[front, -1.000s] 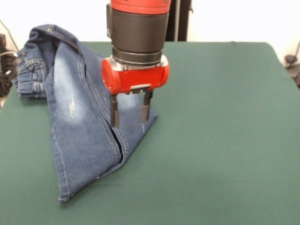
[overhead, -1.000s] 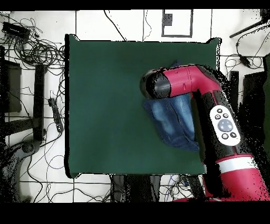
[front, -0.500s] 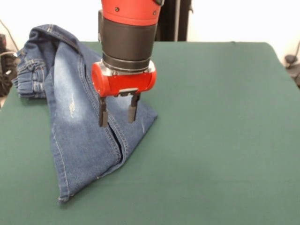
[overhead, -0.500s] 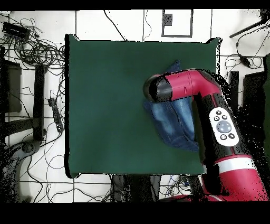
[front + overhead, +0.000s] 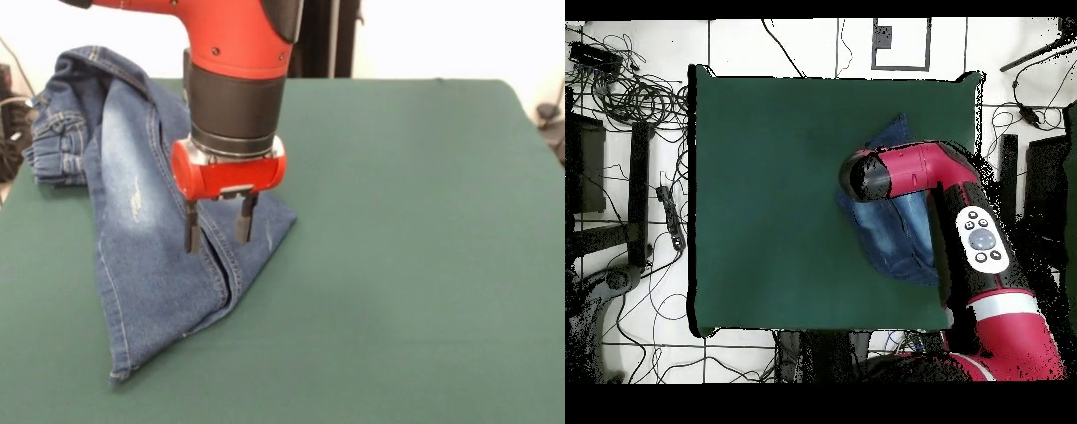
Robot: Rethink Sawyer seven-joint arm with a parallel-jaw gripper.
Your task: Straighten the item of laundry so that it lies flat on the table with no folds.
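The blue denim jeans [image 5: 150, 238] lie folded on the left of the dark green table [image 5: 406, 265], waistband bunched at the far left, legs doubled into a narrow wedge ending near the front edge. My gripper [image 5: 215, 233] hangs open just above the jeans' inner seam and right edge, its two dark fingers [image 5: 192, 234] pointing down and holding nothing. In the overhead view the jeans [image 5: 890, 235] show under the arm, on the table [image 5: 765, 200]; the arm's head [image 5: 868, 177] hides the gripper there.
The jeans' waistband [image 5: 57, 132] reaches the table's far-left edge. In the overhead view cables [image 5: 625, 90] and stands lie on the floor round the table.
My gripper has moved left and a little lower, from over the jeans' right edge to over the inner seam. It stays open. The jeans have not moved.
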